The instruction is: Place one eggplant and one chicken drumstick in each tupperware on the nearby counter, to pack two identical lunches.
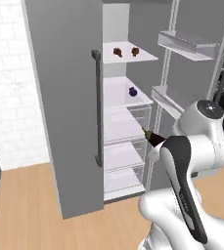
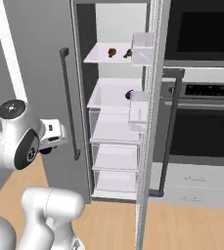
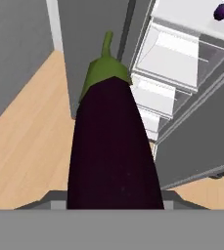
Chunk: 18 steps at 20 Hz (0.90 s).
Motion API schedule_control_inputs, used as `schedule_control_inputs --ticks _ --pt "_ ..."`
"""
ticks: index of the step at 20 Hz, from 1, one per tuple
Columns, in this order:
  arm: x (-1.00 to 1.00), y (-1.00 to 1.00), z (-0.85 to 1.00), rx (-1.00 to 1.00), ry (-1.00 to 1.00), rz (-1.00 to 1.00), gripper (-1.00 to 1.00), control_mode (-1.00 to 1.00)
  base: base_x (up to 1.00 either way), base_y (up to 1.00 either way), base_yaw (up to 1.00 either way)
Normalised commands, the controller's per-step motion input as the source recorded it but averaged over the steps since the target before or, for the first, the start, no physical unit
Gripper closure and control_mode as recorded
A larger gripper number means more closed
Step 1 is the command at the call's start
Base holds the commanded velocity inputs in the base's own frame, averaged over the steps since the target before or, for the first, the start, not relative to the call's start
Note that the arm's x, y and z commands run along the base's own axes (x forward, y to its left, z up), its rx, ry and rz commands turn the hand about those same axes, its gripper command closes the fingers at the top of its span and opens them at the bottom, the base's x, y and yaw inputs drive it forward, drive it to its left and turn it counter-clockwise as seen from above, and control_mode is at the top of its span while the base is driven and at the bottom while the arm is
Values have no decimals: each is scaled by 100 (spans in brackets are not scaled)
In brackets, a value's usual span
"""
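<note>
A long dark-purple eggplant (image 3: 114,146) with a green stem stands up from the bottom of the hand view, and my gripper (image 3: 114,202) is shut on its lower end. From the left base view, its stem end (image 1: 152,136) pokes out past my forearm, in front of the open fridge. A second eggplant (image 1: 132,91) (image 2: 129,94) lies on the middle fridge shelf. Two brown chicken drumsticks (image 1: 117,51) (image 1: 135,51) rest on the shelf above. The tupperware and the counter are out of view.
The fridge stands open, with its grey left door (image 1: 64,97) and bar handle (image 1: 98,107) close to my arm. The right door (image 1: 187,46) carries clear bins. Clear drawers (image 1: 125,146) fill the lower fridge. A black oven (image 2: 201,122) stands to the right. The floor is wood.
</note>
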Motion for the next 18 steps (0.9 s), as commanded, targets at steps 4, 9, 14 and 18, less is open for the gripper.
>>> schedule_control_inputs --ticks 4,9,14,18 --pt "0 0 0 0 0 0 100 100 -79 -17 -75" --pt "0 0 0 0 0 0 100 100 -18 -78 -76" --pt "0 0 0 0 0 0 100 100 25 -100 -54" --pt "0 0 0 0 0 0 100 100 94 -100 -25"
